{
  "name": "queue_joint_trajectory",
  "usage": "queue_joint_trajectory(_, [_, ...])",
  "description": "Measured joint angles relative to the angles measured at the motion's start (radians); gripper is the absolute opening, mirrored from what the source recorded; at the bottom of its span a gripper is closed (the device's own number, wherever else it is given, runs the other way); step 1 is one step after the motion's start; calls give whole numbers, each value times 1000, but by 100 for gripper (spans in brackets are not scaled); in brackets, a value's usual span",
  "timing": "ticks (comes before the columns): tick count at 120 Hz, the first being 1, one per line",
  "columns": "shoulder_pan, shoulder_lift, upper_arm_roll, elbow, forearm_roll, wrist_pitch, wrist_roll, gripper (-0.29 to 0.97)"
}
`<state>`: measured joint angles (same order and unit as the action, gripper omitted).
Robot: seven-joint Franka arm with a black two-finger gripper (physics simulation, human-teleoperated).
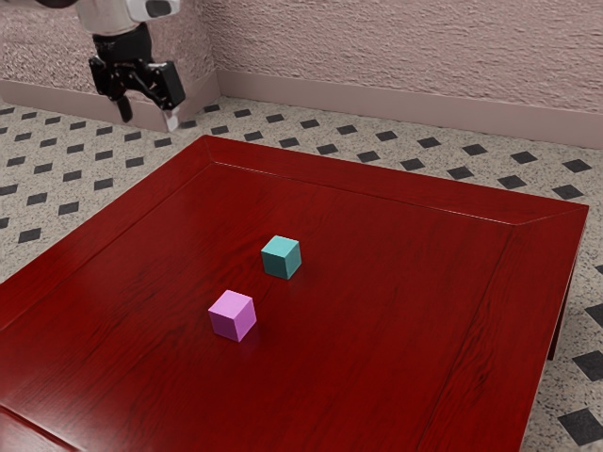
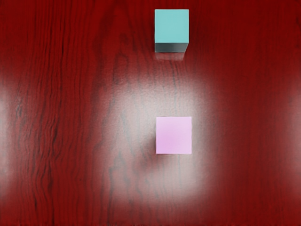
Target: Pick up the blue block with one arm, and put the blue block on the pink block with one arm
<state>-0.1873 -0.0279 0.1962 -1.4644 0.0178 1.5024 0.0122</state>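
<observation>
Glossy red wood desk, tiled floor w/ black diamonds, pinkish wall. Blue block sits mid-desk, pink block near it, not touching. End effector high beyond desk's far corner, spread wide, empty; arm cropped

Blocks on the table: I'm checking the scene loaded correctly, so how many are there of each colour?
blue block: 1
pink block: 1
Total: 2
</observation>
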Motion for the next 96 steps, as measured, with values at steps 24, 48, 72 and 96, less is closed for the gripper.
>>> queue_joint_trajectory(24, [58,-1,6,5,6,-27,10,68])
queue_joint_trajectory(48, [148,3,-48,262,6,-147,16,68])
queue_joint_trajectory(72, [119,64,-60,274,5,-185,20,68])
queue_joint_trajectory(96, [46,107,-81,226,-4,-151,22,68])
